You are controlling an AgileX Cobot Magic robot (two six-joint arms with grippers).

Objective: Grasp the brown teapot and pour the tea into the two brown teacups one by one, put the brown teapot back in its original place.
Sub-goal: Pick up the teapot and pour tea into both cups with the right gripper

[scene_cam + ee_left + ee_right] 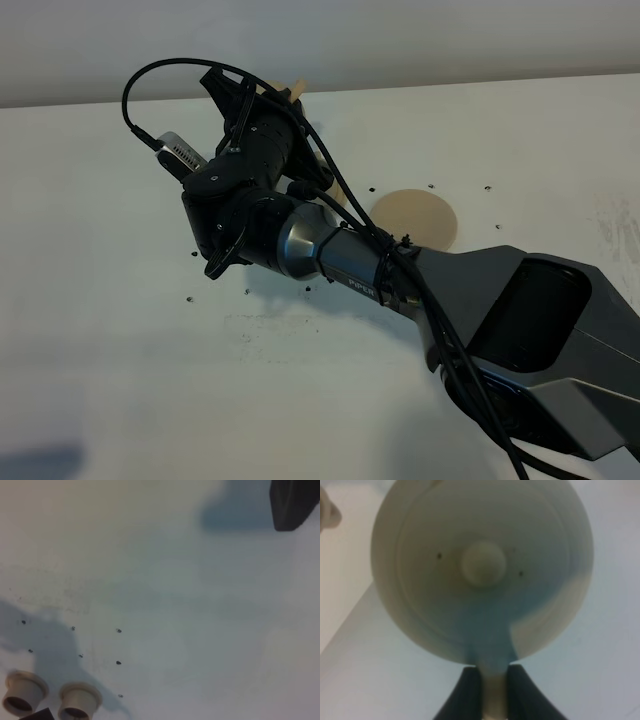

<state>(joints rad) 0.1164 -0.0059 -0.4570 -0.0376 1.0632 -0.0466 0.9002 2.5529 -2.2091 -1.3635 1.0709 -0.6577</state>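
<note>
The right pincer [494, 682] is clamping the brown teapot [482, 565] by its handle, so it should be tilting slowly, spout centred above one teacup [22, 696], then the other teacup [77, 701]; the left pincer is sitting closed.

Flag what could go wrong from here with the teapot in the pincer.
1. The right pincer grips the teapot only by its thin handle; the pot may swivel or slip.
2. The lid is unheld and could drop when tipped.
3. The two cups stand close together, so a pour could splash the wrong one.
</note>
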